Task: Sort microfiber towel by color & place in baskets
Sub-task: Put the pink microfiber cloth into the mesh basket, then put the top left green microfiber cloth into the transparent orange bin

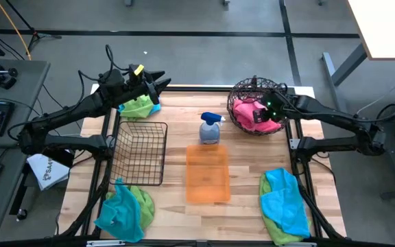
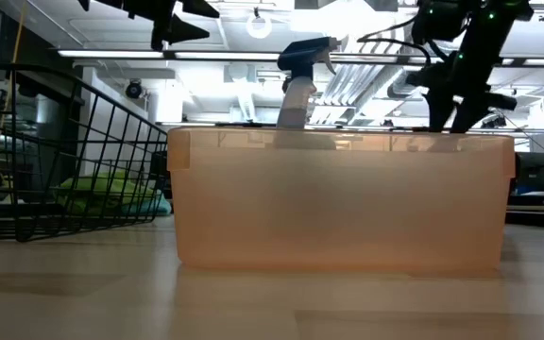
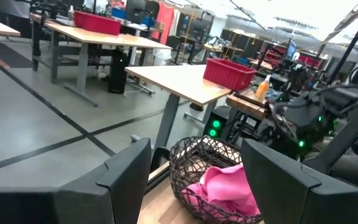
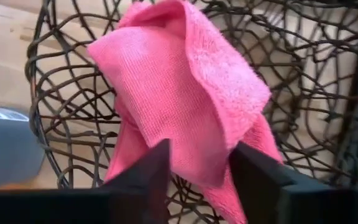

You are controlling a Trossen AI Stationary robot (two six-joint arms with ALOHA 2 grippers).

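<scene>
Here the right gripper (image 1: 269,111) hangs over the round dark wire basket (image 1: 238,92) at the far right of the table, and the step in hand looks like dropping a pink towel (image 4: 185,93) into it. In the right wrist view the two dark fingers (image 4: 148,171) stand a little apart with the lower fold of the pink cloth between them; whether the pads still pinch it cannot be told, so the grip is best judged as half released. To do this well, the jaws should open fully while the gripper stays inside the basket's rim, so the fuzzy cloth slides off the pads instead of dragging out with the arm; microfiber tends to cling, so a straight lift upward, clear of the wire, seems safer than a sideways pull that could snag the weave or tip the basket toward the spray bottle (image 1: 210,128) just beside it. The left gripper (image 1: 158,84) waits at the far left with its fingers wide and nothing between them, above a green and blue towel heap (image 1: 140,106) beyond the square black grid basket (image 1: 142,151). Much remains: the orange tray (image 1: 208,175) in the middle looks empty, the black basket too, and mixed blue and green heaps lie at the near left (image 1: 124,211) and near right (image 1: 285,204) corners.
</scene>
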